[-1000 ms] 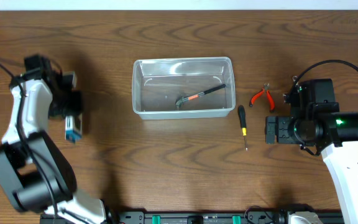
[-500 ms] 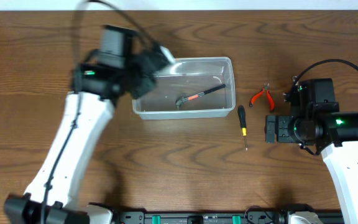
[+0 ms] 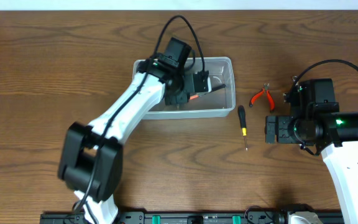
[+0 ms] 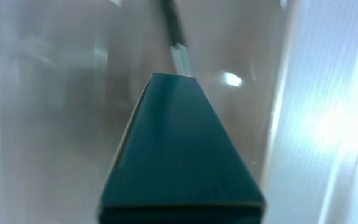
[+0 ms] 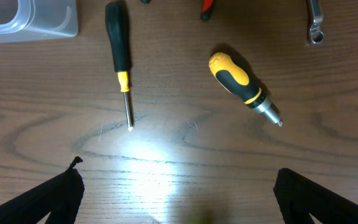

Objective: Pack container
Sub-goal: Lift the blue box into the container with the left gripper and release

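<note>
Overhead: left gripper [image 3: 201, 83] hangs over container [image 3: 182, 60], just 3 o'clock of centre, clamped on teal block [image 4: 182, 149]; container long axis 9–3, so release prob. straight down; right gripper [image 5: 178, 171], spread wide, sits off its 3 o'clock end by screwdriver [image 3: 243, 124].

Dark wood-grain table [image 3: 166, 180] — pale strip [image 3: 179, 4] along far edge.

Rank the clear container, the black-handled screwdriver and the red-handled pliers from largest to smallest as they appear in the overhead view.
1. The container, by far the largest.
2-3. Too close to rank: the screwdriver looks longer but much thinner, and the pliers look shorter but wider.
</note>
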Available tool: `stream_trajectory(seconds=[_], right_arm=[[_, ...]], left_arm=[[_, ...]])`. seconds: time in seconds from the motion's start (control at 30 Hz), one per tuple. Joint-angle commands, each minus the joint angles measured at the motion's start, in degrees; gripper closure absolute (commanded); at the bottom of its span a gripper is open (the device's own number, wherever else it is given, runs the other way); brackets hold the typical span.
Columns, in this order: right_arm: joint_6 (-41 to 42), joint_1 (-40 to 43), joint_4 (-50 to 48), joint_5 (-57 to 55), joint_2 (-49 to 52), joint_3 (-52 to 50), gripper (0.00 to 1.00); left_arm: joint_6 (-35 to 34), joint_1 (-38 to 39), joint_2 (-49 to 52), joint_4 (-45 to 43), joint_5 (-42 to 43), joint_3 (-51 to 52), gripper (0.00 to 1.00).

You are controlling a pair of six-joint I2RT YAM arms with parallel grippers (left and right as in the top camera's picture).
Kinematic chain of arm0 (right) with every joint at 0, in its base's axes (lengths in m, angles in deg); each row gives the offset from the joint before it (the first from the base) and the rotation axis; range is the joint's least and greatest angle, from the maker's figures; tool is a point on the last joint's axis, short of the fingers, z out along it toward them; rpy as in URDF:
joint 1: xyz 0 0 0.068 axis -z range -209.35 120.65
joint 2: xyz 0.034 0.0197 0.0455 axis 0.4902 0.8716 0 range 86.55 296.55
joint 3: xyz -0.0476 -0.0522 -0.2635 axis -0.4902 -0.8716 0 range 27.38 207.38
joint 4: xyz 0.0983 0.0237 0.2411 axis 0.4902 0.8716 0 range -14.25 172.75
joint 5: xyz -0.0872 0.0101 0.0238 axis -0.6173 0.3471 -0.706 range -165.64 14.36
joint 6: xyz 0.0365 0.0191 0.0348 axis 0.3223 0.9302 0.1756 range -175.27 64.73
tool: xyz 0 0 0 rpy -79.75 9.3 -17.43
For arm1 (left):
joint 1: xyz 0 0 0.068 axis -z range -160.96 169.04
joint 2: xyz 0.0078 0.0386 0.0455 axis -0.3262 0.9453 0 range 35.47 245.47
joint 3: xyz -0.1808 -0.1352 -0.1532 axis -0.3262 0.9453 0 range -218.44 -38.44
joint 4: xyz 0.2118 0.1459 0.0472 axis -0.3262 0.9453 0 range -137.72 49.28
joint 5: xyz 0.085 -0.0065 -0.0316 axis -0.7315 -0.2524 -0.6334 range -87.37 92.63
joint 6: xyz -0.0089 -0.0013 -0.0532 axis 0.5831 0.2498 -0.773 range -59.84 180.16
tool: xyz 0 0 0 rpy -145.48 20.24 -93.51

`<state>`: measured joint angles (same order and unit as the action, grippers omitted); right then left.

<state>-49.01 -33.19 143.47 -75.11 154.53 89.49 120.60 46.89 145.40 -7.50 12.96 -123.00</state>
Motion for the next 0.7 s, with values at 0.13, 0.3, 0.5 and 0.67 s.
stream_trajectory(seconds=[0.13, 0.3, 0.5, 0.67], right_arm=[[-0.76, 0.11, -0.09, -0.31, -0.37, 1.05, 0.01], [-0.76, 0.11, -0.26, -0.31, -0.37, 1.05, 0.01], [-0.76, 0.11, -0.24, -0.31, -0.37, 1.05, 0.01], [-0.76, 0.11, -0.13, -0.31, -0.37, 1.05, 0.01]], left_arm=[[0.79, -0.17, 2.38, 0.42, 0.26, 0.04, 0.94], [0.79, -0.2, 2.38, -0.37, 0.22, 0.04, 0.94], [0.79, -0.33, 2.38, -0.74, 0.2, 0.04, 0.69], [0.2, -0.96, 2.38, -1.16, 0.17, 0.04, 0.13]])
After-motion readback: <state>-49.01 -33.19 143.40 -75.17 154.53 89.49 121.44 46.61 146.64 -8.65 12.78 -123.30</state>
